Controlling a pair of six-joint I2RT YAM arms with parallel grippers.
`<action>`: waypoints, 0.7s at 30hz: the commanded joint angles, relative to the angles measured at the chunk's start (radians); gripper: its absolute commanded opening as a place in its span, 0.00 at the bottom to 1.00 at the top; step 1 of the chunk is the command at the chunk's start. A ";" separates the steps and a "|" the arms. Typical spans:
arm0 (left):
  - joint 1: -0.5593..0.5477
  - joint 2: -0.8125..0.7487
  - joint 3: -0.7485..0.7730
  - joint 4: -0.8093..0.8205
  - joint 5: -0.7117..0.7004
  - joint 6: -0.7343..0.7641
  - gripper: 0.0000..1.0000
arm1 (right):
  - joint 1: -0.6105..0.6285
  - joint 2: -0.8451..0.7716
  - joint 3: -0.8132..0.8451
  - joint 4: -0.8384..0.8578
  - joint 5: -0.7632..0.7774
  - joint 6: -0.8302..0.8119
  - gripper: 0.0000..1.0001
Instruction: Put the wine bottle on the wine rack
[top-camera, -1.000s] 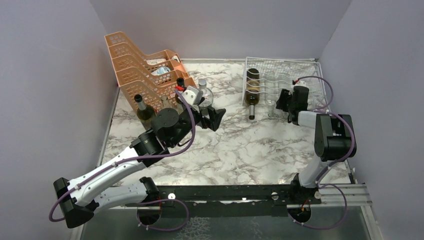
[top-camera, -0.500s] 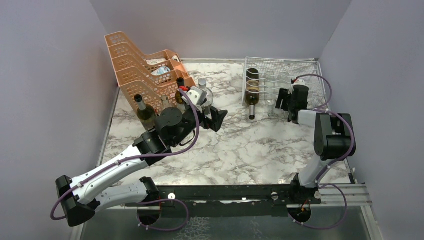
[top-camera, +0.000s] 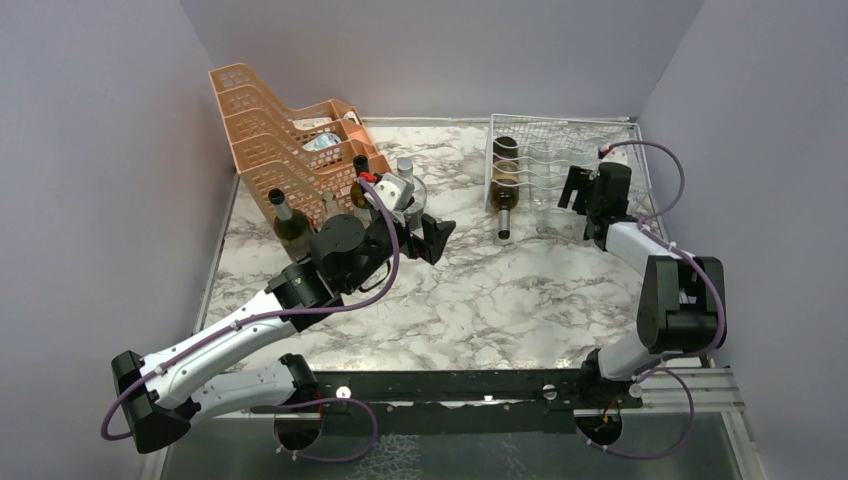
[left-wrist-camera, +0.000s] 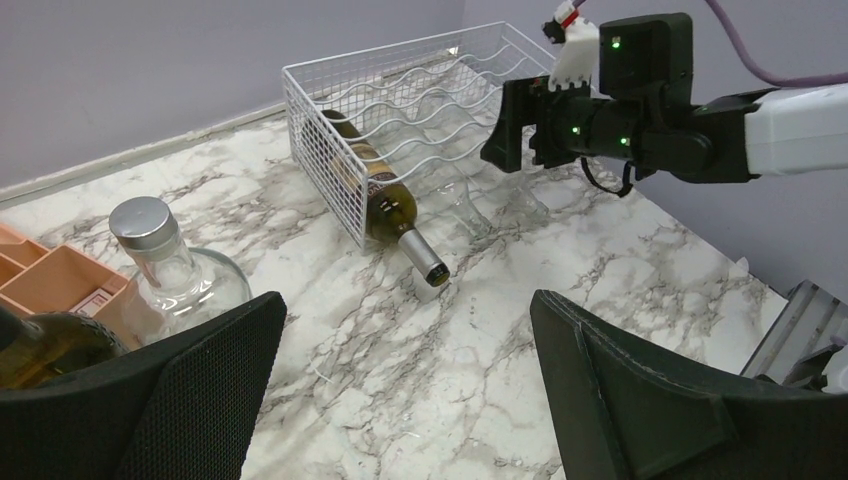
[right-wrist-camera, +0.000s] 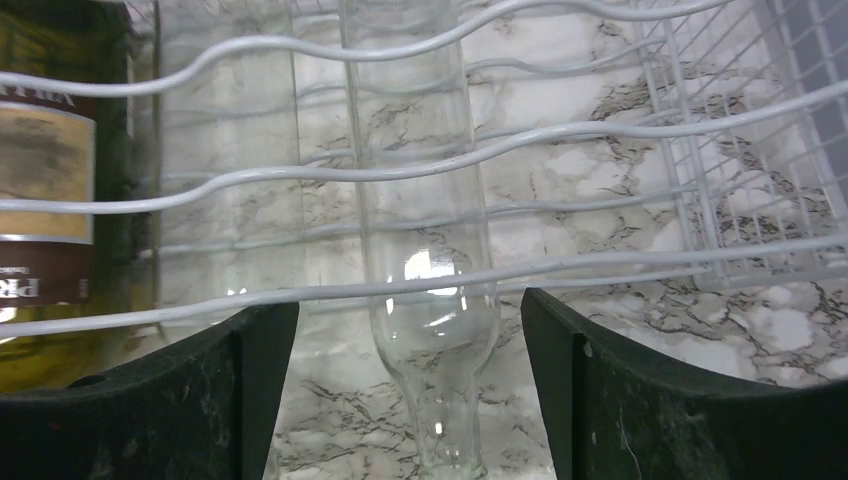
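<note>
Marble worktop (top-camera: 480, 300) carries everything. Wine rack (top-camera: 560, 120) = landmark, at the worktop's far R. Orange trays (top-camera: 260, 130) are stacked well L of rack. L tool (left-wrist-camera: 407, 310) hovers btwn trays & rack, well apart from rack, fingers spread wide w/ nothing btwn them. R tool (right-wrist-camera: 400, 310) sits just in front of rack's near edge, released: fingers wide apart, touching nothing. Clear wine bottle (right-wrist-camera: 425, 230) lies in a rack cradle under the wavy wires, neck toward R tool, not gripped. Dark green bottle (top-camera: 505, 185) w/ label lies in rack's leftmost cradle, L of the clear one, neck poking out past the near edge. Green bottle (top-camera: 290, 225) & silver-capped clear bottle (left-wrist-camera: 165, 265) stand upright well L of rack, by the trays.
</note>
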 joint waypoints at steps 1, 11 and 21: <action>-0.001 -0.013 0.016 -0.001 0.019 0.012 0.99 | -0.003 -0.135 0.006 -0.145 0.049 0.066 0.84; -0.001 -0.015 0.025 0.003 0.025 0.029 0.99 | -0.004 -0.292 0.099 -0.468 -0.055 0.125 0.79; 0.000 -0.012 0.044 -0.006 0.026 0.035 0.99 | 0.006 -0.256 0.210 -0.619 -0.212 0.168 0.66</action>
